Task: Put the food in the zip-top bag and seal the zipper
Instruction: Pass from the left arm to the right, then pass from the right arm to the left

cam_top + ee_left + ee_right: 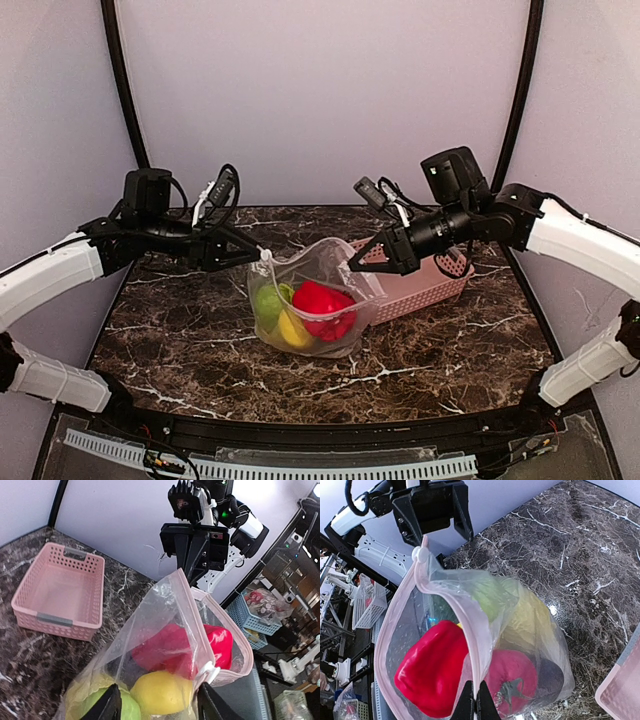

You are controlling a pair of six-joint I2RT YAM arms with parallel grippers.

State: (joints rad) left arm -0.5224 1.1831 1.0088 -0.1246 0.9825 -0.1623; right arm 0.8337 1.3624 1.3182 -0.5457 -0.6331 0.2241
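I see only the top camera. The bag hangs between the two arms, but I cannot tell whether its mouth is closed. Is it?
Observer: No. The right wrist view shows the bag with its mouth wide open and the red pepper inside.
Operator: Does the left gripper grip it?
Observer: No. The left gripper has its jaws apart, near the white slider.
Operator: And the right gripper?
Observer: The right gripper has its jaws shut on the zipper.
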